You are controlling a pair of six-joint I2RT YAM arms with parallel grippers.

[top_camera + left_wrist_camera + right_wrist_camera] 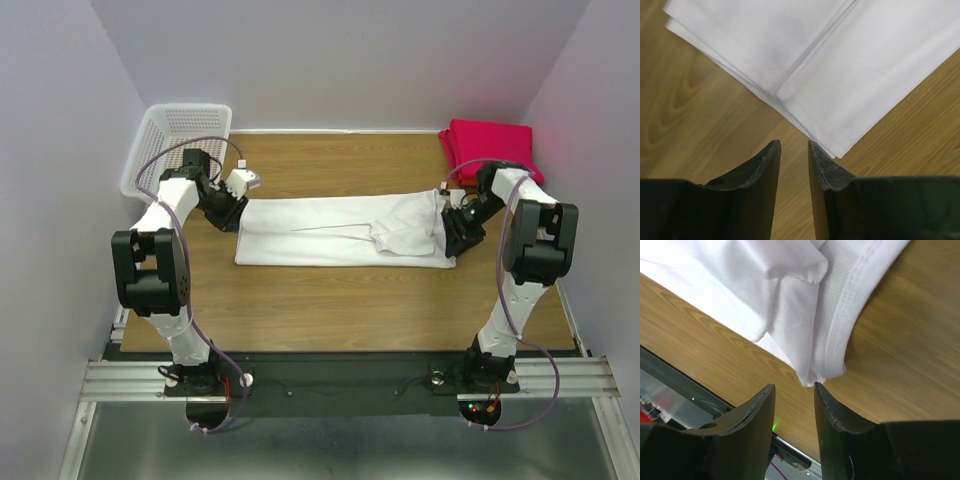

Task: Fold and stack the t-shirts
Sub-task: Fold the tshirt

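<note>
The white t-shirt (340, 232) is laid flat on the desk (340, 300) as a long folded strip stretched between the two grippers. The left gripper (794, 146) is held with its jaws a narrow gap apart and nothing between them. Bare desk is seen through the gap, and a layered corner of the strip lies just ahead of its fingertips. The right gripper (794, 386) is likewise narrowly parted and empty. The stitched hem and a bunched fold of the strip's other end lie just ahead of its tips, apparently touching one of them. The folded red t-shirts (490, 145) are stacked beyond the right gripper, at the far corner of the desk and well apart from the left gripper.

The white cloth is judged light, thin and limp. No shape would be kept once it is lifted, a sag is to be expected between two hold points, and the layers could slide apart. Hold is best taken at the end corners, with all layers pinched together low against the desk. At the left gripper's end the edges are crisp and aligned, so a clean pinch seems likely. At the right gripper's end the thicker hem offers a firmer bite, though the loose fold could be missed. On smooth wood the strip may be pushed along rather than caught.
</note>
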